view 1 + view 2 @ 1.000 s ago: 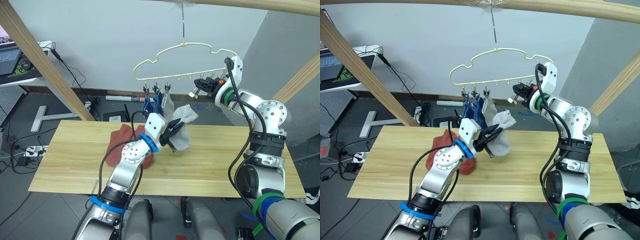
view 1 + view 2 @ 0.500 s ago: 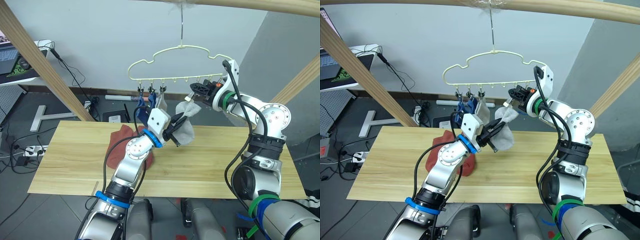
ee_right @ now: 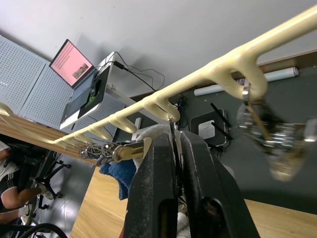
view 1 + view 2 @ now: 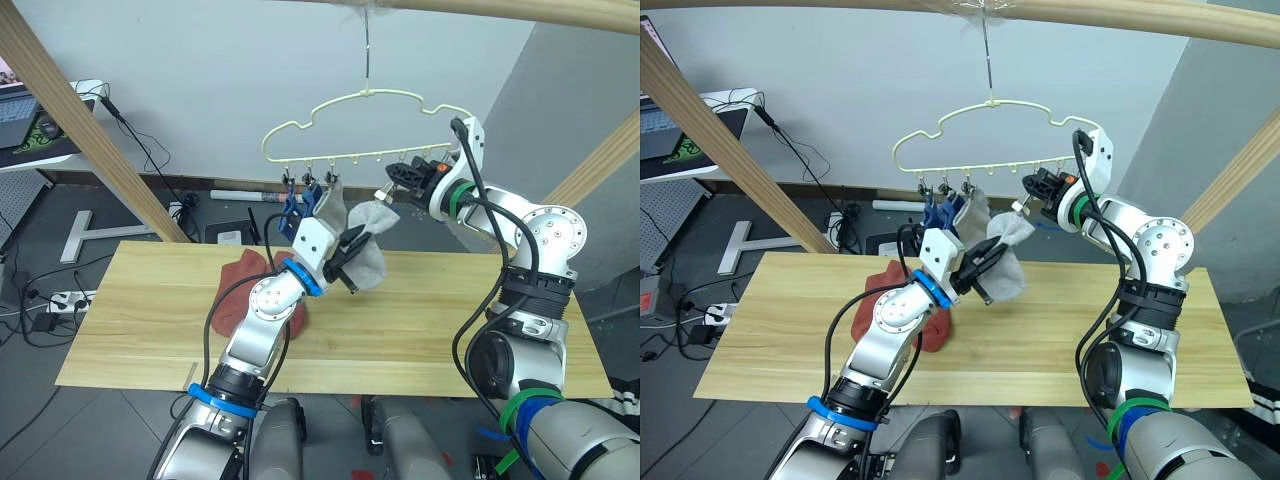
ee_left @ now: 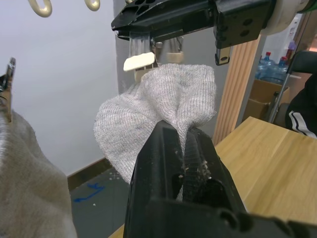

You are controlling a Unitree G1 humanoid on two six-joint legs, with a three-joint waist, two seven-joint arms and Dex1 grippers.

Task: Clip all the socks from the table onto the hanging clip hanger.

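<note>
The left gripper (image 4: pixel 349 257) is closed on a light grey sock (image 4: pixel 370 243), pinching a fold of its ribbed knit between two black fingers and holding it up above the bench (image 4: pixel 420 320), just under the clip hanger (image 4: pixel 365 125). In the left wrist view the sock's soft, bunched fabric (image 5: pixel 163 106) rises from the finger pads and touches a small metal clip with a pale tip held by the other arm.

The right gripper (image 4: pixel 400 180) is raised to the hanger's straight bar, its black fingers squeezed together on one of the small metal clips (image 3: pixel 130 148); the right wrist view shows the thin clip stem caught between them.

The hanger is thin pale-yellow wire with a wavy, cloud-like outline, hung by a slim hook from a thick wooden pole (image 4: pixel 520 12). At the bar's left end two blue socks (image 4: pixel 300 205) and another grey sock (image 4: pixel 328 200) hang limply from clips.

On the pale, grained wooden bench, a crumpled rust-red heap of socks (image 4: pixel 245 275) lies behind the left arm.
</note>
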